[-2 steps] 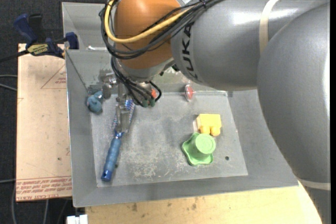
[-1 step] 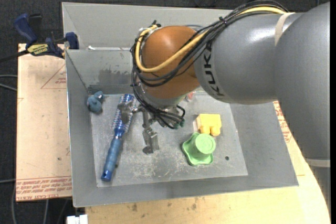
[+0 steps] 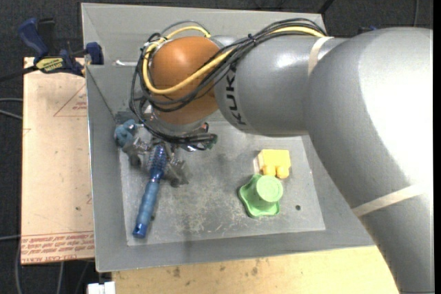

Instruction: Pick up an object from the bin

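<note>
My gripper (image 3: 158, 162) is low in the bin's left part, under the arm's orange dome, and it is open. Its grey fingers (image 3: 177, 173) stand on either side of the upper end of a blue stick-like tool (image 3: 147, 202). The tool's handle runs down-left toward the bin's front left corner. A small light-blue thing (image 3: 125, 133) lies just left of the gripper, against the bin's left wall. The dark thing with a green edge (image 3: 202, 142) just to the gripper's right is part of my wrist and cables, partly hidden under the dome.
A green round cup-like piece (image 3: 261, 195) and a yellow block (image 3: 274, 163) lie against each other in the bin's right half. The arm covers the bin's back and right side. Bare floor shows between the blue tool and the green piece.
</note>
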Robot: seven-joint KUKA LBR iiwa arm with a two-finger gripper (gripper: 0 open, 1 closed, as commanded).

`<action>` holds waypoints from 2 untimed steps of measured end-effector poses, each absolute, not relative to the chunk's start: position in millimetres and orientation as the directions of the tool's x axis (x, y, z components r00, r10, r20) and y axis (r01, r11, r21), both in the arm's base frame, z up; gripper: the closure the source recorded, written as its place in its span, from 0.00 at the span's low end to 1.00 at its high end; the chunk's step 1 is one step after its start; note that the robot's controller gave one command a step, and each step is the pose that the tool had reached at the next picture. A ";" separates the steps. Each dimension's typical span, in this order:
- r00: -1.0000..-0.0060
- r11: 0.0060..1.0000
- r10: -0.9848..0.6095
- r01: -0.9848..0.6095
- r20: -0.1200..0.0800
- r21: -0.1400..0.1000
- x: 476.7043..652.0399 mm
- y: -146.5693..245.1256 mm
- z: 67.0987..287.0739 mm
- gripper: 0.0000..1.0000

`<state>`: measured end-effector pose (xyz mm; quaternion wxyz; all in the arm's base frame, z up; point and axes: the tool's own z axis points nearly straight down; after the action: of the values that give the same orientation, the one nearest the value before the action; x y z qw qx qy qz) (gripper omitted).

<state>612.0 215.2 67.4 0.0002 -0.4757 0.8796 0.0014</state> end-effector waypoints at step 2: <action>-0.506 0.506 -0.862 -0.862 -0.010 -0.006 619.0 217.7 190.5 1.00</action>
<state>619.0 217.7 190.5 0.0057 -0.4968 0.8679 -0.0004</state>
